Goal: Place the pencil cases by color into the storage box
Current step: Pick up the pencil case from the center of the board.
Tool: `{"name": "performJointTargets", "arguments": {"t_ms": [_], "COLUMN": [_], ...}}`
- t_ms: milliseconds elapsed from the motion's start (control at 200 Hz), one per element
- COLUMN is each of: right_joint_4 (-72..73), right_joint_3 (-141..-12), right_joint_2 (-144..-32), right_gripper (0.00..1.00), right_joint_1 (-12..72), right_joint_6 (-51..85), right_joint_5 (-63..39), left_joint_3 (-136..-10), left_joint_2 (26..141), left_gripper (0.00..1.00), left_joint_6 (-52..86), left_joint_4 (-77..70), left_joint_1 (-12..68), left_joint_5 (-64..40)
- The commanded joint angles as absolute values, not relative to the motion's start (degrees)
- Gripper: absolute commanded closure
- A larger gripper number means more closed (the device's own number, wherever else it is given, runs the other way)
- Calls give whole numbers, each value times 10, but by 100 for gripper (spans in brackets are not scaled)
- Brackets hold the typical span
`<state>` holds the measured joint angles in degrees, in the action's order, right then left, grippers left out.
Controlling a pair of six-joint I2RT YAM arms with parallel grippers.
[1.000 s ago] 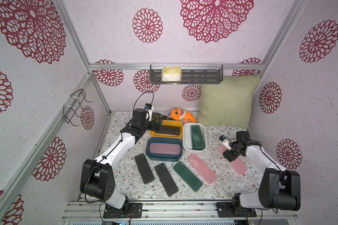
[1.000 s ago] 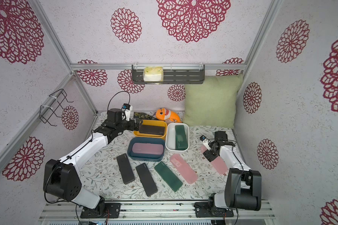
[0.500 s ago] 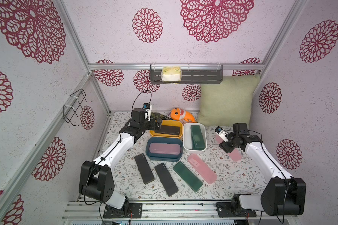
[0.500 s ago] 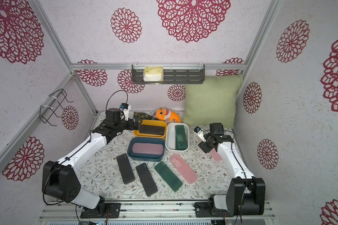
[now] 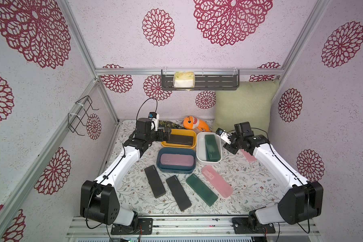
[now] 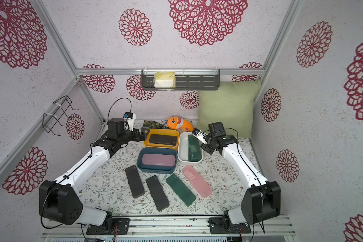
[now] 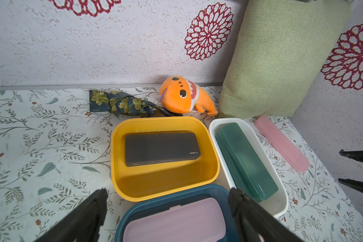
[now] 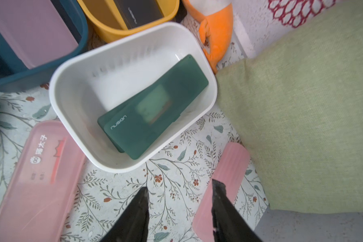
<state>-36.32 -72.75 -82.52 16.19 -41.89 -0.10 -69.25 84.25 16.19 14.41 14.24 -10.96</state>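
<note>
Right wrist view is mostly green cushion, and that's the wall this play runs along. In the top corner is the blue tub, with one pink case inside, so it looks like the home for the next. The loose pink case lies flat on the cloth between the cushion and the white tub. Its long axis runs nearly the way the fingers point. Above it hovers the right gripper, jaws drawn part-way in, bare cloth between them, gripping nothing. The case sits off to the cushion side, under one finger. I'd call for a sidestep toward the cushion. The left gripper, spread wide and empty, is well apart, beyond the tubs.
</note>
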Motion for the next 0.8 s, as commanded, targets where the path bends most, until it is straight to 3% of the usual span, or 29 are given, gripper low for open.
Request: {"name": "performJointTargets", "arguments": {"t_ms": [0,230,430,795], "right_joint_4": [-375,-354,-350,-346], "right_joint_3": [-725,-714,-707,-745], "right_joint_2": [-814,-819,-851,-950], "right_gripper": [42,16,1,1], "right_joint_1": [140,80,16,-60], "right_joint_6": [-414,-406,-419,-419], "right_joint_5": [13,10,-3,-23], "left_joint_3": [-693,-701,-706,-722], "left_joint_2": [844,848,856,872], "left_gripper": [3,3,3,3], "left_joint_6": [164,163,164,170], "left_joint_4": [145,147,151,165], "left_joint_1": [139,138,138,137], "left_joint_5": [-117,-123,-129,-137]}}
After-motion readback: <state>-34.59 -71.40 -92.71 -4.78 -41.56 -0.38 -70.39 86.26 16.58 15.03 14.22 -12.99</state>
